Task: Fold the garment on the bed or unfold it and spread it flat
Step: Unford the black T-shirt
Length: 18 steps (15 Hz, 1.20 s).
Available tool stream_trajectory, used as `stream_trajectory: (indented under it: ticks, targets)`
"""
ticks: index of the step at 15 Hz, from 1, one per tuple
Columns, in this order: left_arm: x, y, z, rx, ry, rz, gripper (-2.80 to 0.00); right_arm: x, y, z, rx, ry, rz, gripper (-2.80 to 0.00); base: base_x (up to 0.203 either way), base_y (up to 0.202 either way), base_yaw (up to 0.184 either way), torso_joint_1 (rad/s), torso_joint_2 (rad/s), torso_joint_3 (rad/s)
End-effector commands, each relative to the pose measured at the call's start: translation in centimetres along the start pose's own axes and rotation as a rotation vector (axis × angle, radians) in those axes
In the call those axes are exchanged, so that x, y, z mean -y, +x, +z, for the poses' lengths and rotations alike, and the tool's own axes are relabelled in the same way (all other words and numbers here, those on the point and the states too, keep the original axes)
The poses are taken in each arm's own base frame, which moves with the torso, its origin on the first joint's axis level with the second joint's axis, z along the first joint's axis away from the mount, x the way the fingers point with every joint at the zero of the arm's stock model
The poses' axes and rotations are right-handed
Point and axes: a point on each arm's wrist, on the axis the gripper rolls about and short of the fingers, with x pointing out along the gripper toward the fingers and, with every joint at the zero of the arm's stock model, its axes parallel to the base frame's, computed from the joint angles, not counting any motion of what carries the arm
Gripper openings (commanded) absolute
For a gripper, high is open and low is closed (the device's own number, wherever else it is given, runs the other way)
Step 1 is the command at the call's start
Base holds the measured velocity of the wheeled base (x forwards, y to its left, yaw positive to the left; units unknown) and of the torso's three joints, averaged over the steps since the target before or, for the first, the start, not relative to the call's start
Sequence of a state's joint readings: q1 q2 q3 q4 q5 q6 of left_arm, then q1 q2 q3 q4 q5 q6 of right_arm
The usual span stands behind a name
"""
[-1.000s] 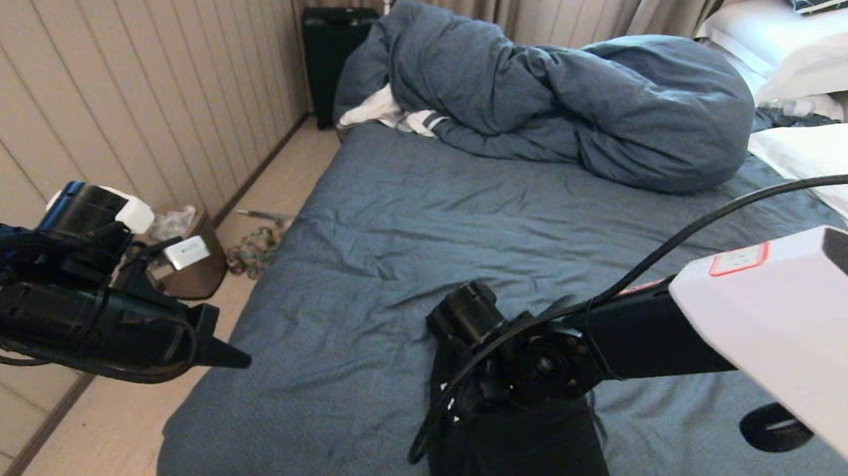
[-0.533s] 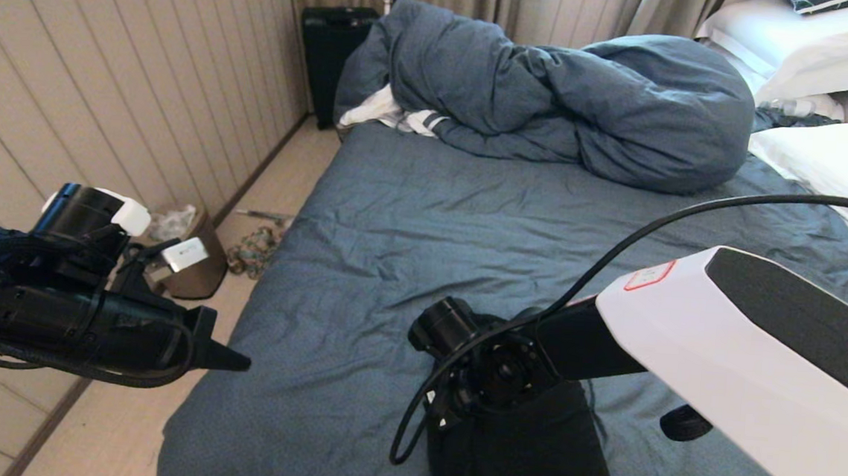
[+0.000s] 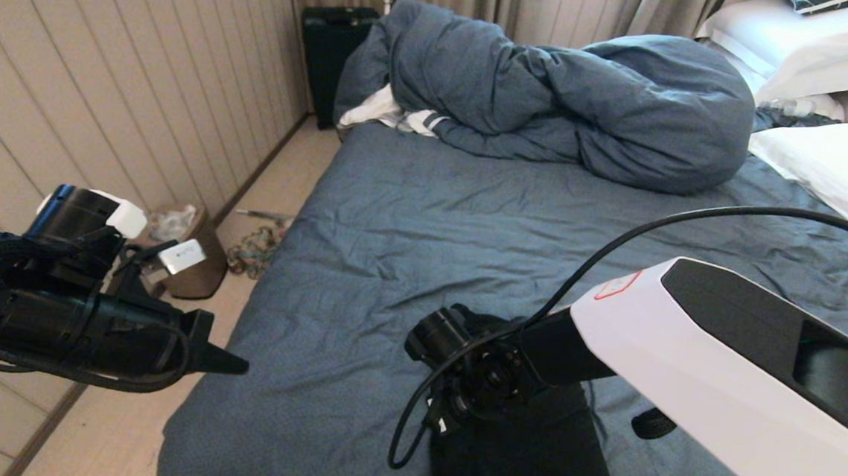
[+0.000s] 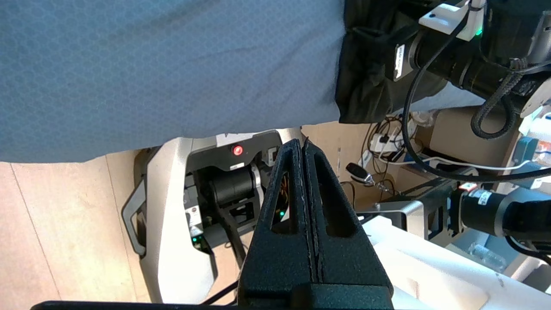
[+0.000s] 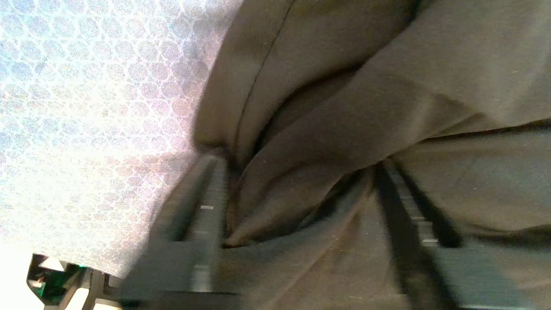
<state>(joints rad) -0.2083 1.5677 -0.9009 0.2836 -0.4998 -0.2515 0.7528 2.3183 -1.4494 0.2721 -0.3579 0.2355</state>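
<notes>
- The right gripper [image 5: 297, 202] has its fingers [image 5: 206, 215] spread, one on each side of a raised fold of the garment [image 5: 344, 129]; the blur leaves it unclear whether the cloth is truly gripped, though the tips seem pressed into it.
- In the head view the right arm [image 3: 720, 378] comes in from 4 o'clock, its black wrist bent down onto the garment [image 3: 528, 462] at 6 o'clock.
- The garment lies bunched at the near edge of the bed [image 3: 410, 222], dark and crumpled, print hidden.
- The left gripper [image 4: 303, 148] has its fingers pressed together, empty, pointing down at a slant.
- The left arm [image 3: 68, 318] hangs at 9 o'clock over the floor beside the bed, apart from the garment.
- A bunched duvet [image 3: 553, 98] fills the far side of the bed at 12 o'clock, with white pillows [image 3: 796, 40] at 1 o'clock.
- A brown bin [image 3: 195, 259] stands on the floor by the wall, holding crumpled light rubbish.
</notes>
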Motion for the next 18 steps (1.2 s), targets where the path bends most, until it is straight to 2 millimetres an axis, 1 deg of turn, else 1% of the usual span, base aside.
stream_trajectory:
  ticks: [1,4,8,11,15,18]
  targets:
    - [0.1,-0.1,-0.1,-0.001,0.0,-0.004,-2.8,0.1,-0.3,0.1,0.008,0.005,-0.001,-2.8,0.0,0.0,0.0,0.0,0.0,0.0]
    - [0.3,0.2,-0.4,-0.018,0.008,-0.018,-2.8,0.1,-0.7,0.2,0.016,0.005,0.002,-2.8,0.0,0.0,0.0,0.0,0.0,0.0]
    - [0.5,0.0,-0.5,-0.017,0.012,-0.03,-2.8,0.5,-1.9,0.1,0.027,0.008,0.006,-2.8,0.0,0.0,0.0,0.0,0.0,0.0]
    - [0.4,0.1,-0.6,-0.021,0.01,-0.03,-2.8,1.4,-3.9,0.0,0.054,0.02,0.007,-2.8,0.0,0.0,0.0,0.0,0.0,0.0]
    - [0.5,0.3,-0.6,-0.031,0.011,-0.032,-2.8,3.9,-8.0,0.1,0.125,0.062,0.0,-2.8,0.0,0.0,0.0,0.0,0.0,0.0]
    - [0.9,0.6,-0.8,-0.046,0.022,-0.042,-2.8,7.2,-9.4,0.2,0.147,0.113,-0.034,-2.8,0.0,0.0,0.0,0.0,0.0,0.0]
